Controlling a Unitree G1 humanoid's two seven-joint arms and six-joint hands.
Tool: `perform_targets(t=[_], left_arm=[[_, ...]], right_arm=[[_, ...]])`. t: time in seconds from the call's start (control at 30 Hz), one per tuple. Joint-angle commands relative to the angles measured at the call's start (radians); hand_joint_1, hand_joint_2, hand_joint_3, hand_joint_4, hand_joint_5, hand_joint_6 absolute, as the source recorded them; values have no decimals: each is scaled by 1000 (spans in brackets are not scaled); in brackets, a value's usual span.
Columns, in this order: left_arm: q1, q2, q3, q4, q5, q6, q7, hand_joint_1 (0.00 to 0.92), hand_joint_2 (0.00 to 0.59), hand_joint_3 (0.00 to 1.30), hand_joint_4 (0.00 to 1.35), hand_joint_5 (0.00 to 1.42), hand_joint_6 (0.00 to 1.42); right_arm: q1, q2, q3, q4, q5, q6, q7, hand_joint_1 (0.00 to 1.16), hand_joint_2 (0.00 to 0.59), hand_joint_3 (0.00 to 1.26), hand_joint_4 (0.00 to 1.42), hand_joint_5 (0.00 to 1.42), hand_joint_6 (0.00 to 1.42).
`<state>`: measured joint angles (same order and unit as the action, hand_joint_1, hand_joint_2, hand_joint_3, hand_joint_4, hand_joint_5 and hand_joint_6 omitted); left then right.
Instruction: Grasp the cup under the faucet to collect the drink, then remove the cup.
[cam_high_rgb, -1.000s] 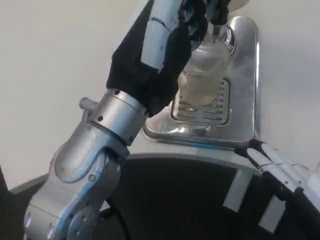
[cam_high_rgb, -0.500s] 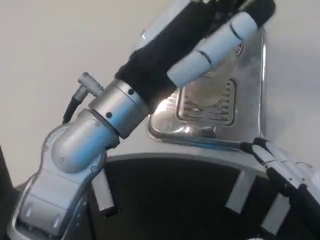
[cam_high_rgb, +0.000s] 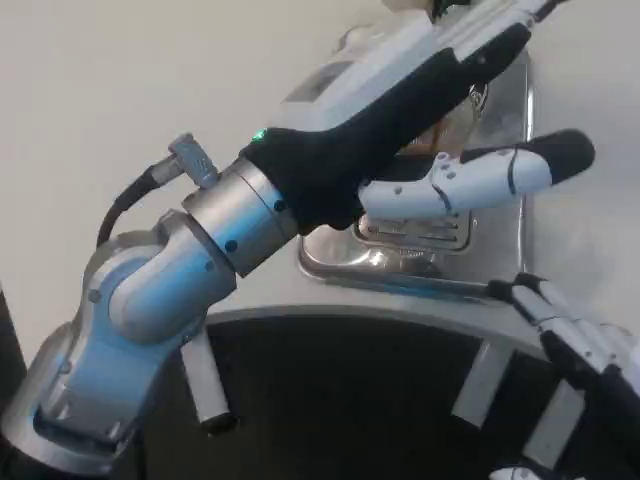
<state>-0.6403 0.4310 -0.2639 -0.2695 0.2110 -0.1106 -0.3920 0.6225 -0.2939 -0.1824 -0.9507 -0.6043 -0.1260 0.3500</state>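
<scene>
left robot hand (cam_high_rgb: 420, 120) reached over drip tray (cam_high_rgb: 330, 255) toward cup, fingers spread, grip unconfirmed: can't tell | cup hidden behind palm | right robot hand (cam_high_rgb: 565, 345) waited at near tabletop (cam_high_rgb: 120, 90) edge, fingers apart, empty

I seem to be working at a drinks station set up as a test bench: a polished steel drip tray (cam_high_rgb: 500, 255) with a slotted rectangular grate (cam_high_rgb: 425, 232) sits on a plain white table (cam_high_rgb: 110, 90), nothing homely around it.
</scene>
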Motion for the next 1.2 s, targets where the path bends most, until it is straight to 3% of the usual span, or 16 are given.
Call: perform_targets(t=[0.03, 0.13, 0.37, 0.57, 0.77, 1.2], left_arm=[[22, 17, -19, 29, 33, -29, -46, 0, 227, 0, 0, 0, 0], [24, 17, -13, 36, 41, -40, -47, 0, 229, 0, 0, 0, 0], [33, 15, -5, 49, 69, -62, -35, 0, 231, 0, 0, 0, 0], [44, 1, -1, 42, 94, -63, -17, 0, 231, 0, 0, 0, 0], [54, -12, -2, 42, 101, -56, -8, 0, 231, 0, 0, 0, 0], [74, -18, 4, 22, 125, -38, -1, 0, 237, 0, 0, 0, 0]], right_arm=[[-12, 56, 11, -20, 9, 65, -9, 471, 333, 63, 11, 51, 143], [-32, 90, 26, -28, 7, 108, -11, 469, 333, 49, 11, 50, 143], [-93, 160, 74, -24, -10, 212, -19, 482, 273, 36, 1, 39, 141], [-183, 240, 132, 6, -58, 336, -62, 649, 216, 8, 0, 16, 96], [-288, 266, 168, 56, -82, 404, -99, 671, 211, 0, 0, 6, 96], [-438, 308, 217, 205, -60, 458, -209, 667, 233, 0, 0, 0, 110]])
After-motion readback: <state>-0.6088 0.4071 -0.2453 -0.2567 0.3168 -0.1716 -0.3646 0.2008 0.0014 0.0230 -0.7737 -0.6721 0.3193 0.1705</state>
